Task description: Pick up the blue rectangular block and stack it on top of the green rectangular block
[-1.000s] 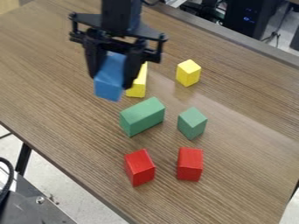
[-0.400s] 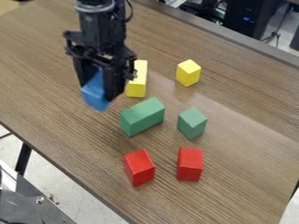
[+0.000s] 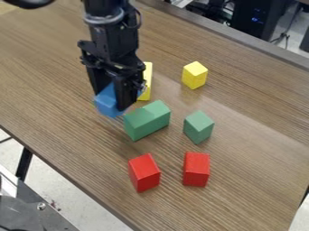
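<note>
End effector (image 3: 111, 101): toward ten o'clock from the middle of the view, pointing down, its fingers parted by a blue block's width and closed on that block; the black arm above is cut off by the top edge.
Blue block (image 3: 107, 107): between the fingers, its upper part and one side hidden behind them; whether its underside touches the surface cannot be told.
Long yellow block (image 3: 147, 81): at twelve o'clock, its left side covered by the end effector.
Small yellow block (image 3: 194, 76): at one o'clock, in full view.
Long green block (image 3: 147, 120): near the middle, at four o'clock from the blue block; their outlines nearly meet, but contact is hard to judge.
Small green block (image 3: 198, 127): toward four o'clock, apart from the long one.
Red blocks: one (image 3: 144, 172) at six o'clock, the other (image 3: 196, 169) at five, side by side with space between.
Surface (image 3: 253, 135): brown wood grain, running out of view.
Dark equipment (image 3: 244, 16): beyond the surface toward one o'clock, cropped, with small blue lights.
Metal part (image 3: 27, 210): toward half past seven, cropped at the corner.
</note>
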Robot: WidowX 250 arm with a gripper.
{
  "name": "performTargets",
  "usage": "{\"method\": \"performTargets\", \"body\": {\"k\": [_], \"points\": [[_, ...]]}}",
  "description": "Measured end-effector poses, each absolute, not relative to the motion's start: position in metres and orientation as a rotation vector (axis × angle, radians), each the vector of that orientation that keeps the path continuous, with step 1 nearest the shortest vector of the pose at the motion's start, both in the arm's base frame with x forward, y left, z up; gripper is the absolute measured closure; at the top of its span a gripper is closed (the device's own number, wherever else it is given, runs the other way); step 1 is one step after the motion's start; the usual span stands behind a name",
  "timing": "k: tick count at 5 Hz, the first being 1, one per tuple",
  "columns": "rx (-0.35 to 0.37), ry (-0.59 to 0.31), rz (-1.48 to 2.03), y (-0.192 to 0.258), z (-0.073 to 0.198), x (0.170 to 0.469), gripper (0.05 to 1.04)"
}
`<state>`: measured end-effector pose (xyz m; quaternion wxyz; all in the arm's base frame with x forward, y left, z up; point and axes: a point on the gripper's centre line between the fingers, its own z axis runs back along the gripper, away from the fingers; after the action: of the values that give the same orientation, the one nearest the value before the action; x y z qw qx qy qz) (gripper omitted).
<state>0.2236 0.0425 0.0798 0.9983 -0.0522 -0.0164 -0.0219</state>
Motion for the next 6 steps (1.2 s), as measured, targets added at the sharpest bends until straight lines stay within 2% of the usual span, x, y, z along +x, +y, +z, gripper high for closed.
{"method": "performTargets", "body": {"k": [3, 4, 6], "points": [[-0.028, 0.038, -0.149, 0.031, 0.069, 0.257, 0.517], [-0.019, 0.048, -0.186, 0.023, 0.071, 0.261, 0.517], [-0.05, 0.133, -0.184, 0.02, 0.07, 0.248, 0.517]]}}
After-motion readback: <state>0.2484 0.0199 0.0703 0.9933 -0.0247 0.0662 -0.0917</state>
